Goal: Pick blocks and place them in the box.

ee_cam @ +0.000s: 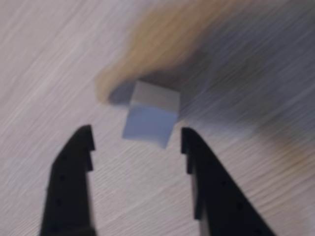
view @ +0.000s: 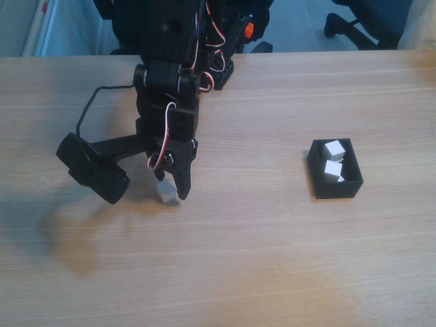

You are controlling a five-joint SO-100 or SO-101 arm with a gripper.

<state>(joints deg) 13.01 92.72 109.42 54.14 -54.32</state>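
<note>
Though blurred, the hand (ee_cam: 137,140) gapes before a block (ee_cam: 150,115).

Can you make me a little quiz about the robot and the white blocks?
1. How many blocks lie inside the black box in the fixed view?
2. True or false: the gripper is shut tight on the block on the table in the wrist view.
3. In the fixed view, the box sits on which side of the arm: A left, B right?

Key: 1. Two. 2. False; the jaws stand open, with the block just beyond the tips. 3. B.
</note>
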